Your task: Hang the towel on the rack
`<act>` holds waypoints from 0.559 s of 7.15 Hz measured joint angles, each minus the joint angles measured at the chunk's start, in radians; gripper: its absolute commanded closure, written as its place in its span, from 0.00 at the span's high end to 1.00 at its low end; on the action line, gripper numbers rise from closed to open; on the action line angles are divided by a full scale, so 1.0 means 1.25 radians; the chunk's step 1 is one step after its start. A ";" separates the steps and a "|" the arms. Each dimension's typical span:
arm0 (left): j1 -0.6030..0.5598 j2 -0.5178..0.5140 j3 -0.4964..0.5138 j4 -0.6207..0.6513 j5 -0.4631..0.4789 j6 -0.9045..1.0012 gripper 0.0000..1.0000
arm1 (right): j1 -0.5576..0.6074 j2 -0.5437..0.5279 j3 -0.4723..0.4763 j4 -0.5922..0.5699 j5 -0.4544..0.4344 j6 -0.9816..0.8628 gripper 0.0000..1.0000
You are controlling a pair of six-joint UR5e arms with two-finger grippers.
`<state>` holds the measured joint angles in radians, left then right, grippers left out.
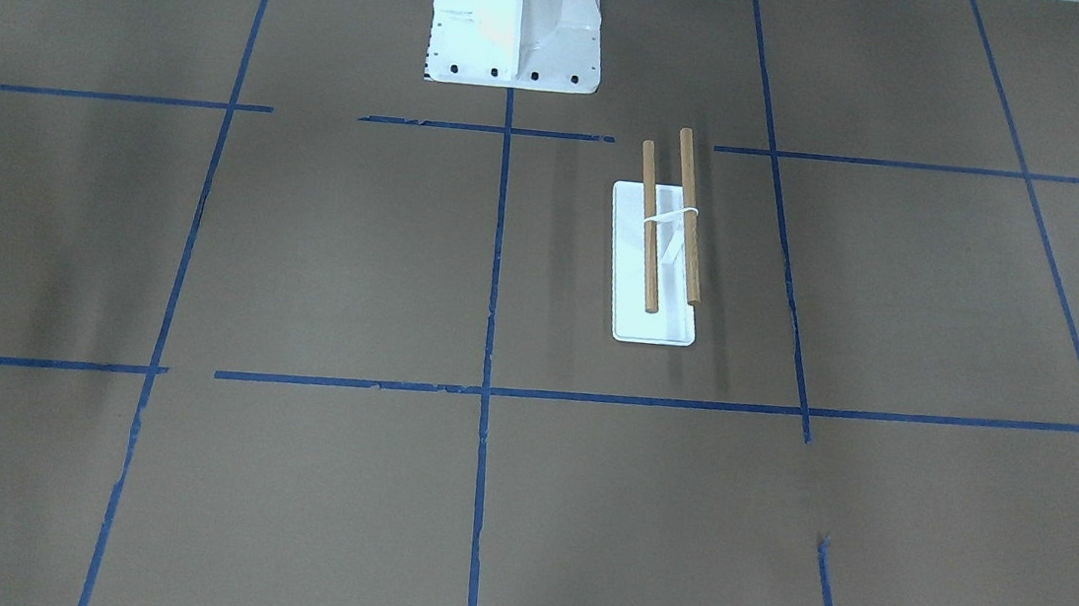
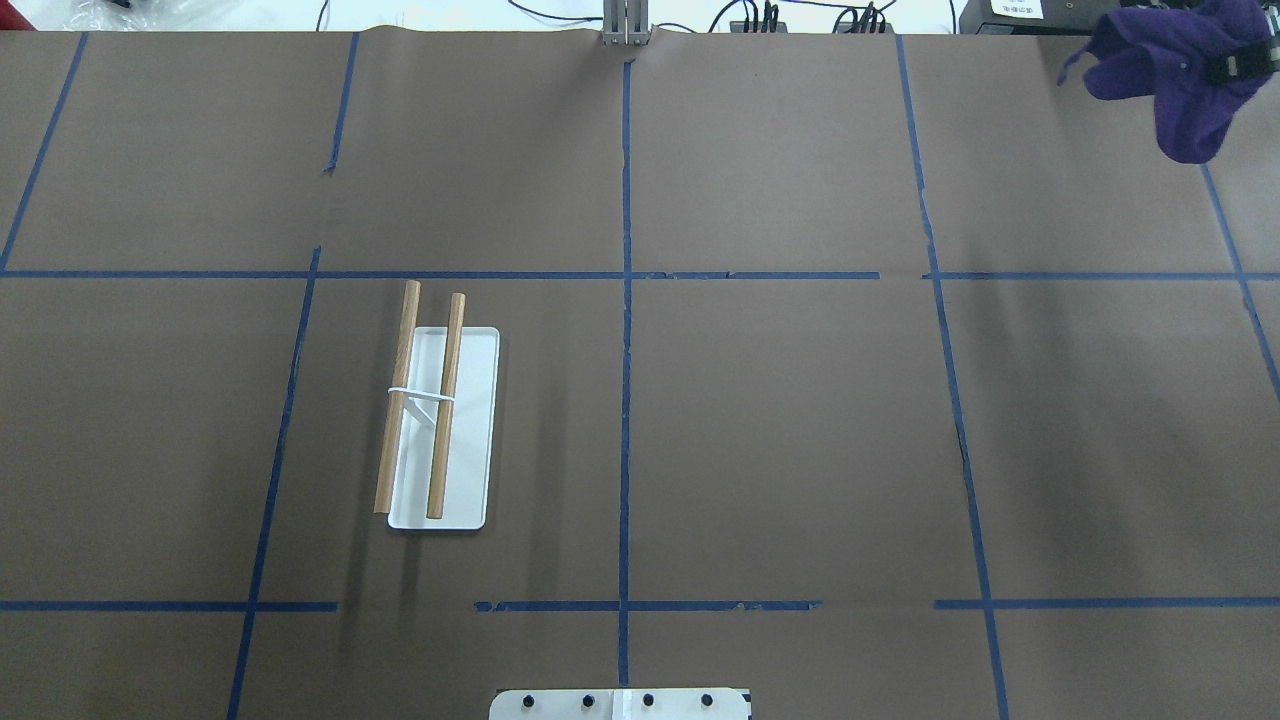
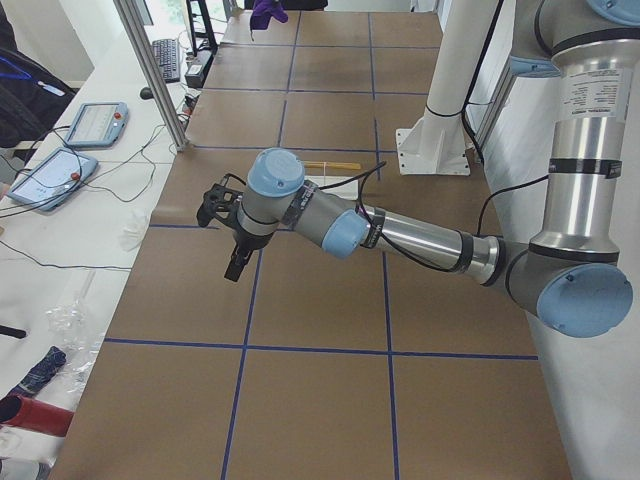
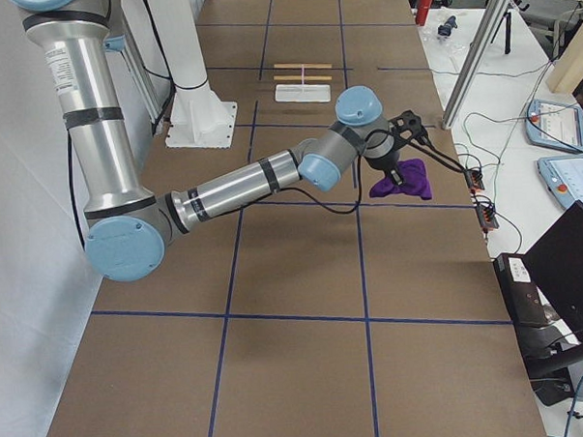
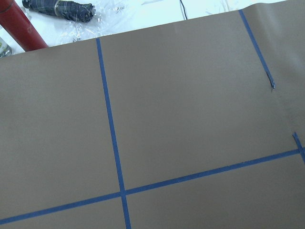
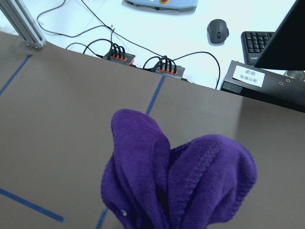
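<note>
The purple towel (image 2: 1170,75) hangs bunched from my right gripper (image 2: 1236,66) above the table's far right corner. It fills the bottom of the right wrist view (image 6: 176,186), and in the exterior right view (image 4: 403,182) it dangles under the gripper (image 4: 396,164), which is shut on it. The rack (image 2: 470,430), a white base with two wooden rods (image 2: 397,395), stands on the table's left half (image 1: 671,227), far from the towel. My left gripper (image 3: 234,264) hovers over the table's left end, away from the rack. It shows only in the exterior left view, so I cannot tell whether it is open or shut.
The robot's white pedestal (image 1: 517,24) stands at the near middle edge. Power strips with cables (image 6: 119,55) and an aluminium post (image 2: 626,25) line the far edge. A red cylinder (image 5: 24,28) lies beyond the table's far edge, toward the left. Blue tape lines (image 2: 625,400) grid the brown tabletop.
</note>
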<state>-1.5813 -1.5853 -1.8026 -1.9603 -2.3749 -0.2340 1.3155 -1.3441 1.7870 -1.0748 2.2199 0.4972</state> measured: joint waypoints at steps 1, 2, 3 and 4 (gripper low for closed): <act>0.026 0.000 0.021 -0.114 0.003 -0.096 1.00 | -0.076 0.037 0.032 0.001 -0.075 0.101 0.00; 0.060 0.000 0.045 -0.244 0.021 -0.212 1.00 | -0.154 0.074 0.058 0.001 -0.155 0.189 0.00; 0.106 -0.003 0.061 -0.361 0.054 -0.347 1.00 | -0.236 0.103 0.088 0.001 -0.246 0.255 0.00; 0.150 -0.012 0.068 -0.437 0.079 -0.480 1.00 | -0.309 0.120 0.116 0.001 -0.325 0.302 0.00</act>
<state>-1.3940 -1.6008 -1.7181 -2.5063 -2.2755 -0.8340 0.9293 -1.1944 1.9320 -1.0735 1.8140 0.8749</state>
